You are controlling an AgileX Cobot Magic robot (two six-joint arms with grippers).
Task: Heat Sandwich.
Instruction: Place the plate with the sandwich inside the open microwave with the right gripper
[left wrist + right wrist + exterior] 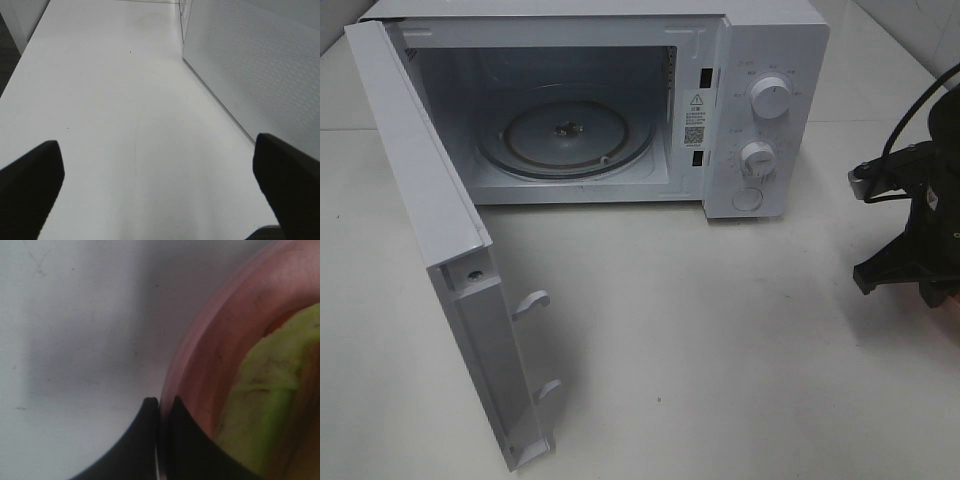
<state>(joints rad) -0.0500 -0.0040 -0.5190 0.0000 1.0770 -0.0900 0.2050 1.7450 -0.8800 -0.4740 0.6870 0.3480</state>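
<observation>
Standing wide open at the left, the microwave [600, 100] door [450, 250] leaves the cavity mouth unblocked, with bare table [720, 350] spreading before it. The left gripper [157, 150] hangs low beside the door, its 2 fingers spread and empty. The right gripper [159, 407], well right of the microwave, pinches the pink plate [200, 355] by its rim; the sandwich [270, 405] lies on that plate.

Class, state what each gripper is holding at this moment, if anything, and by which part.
The right gripper has its jaws shut on the pink plate, pinching its rim. The left gripper is open and holds nothing.
</observation>
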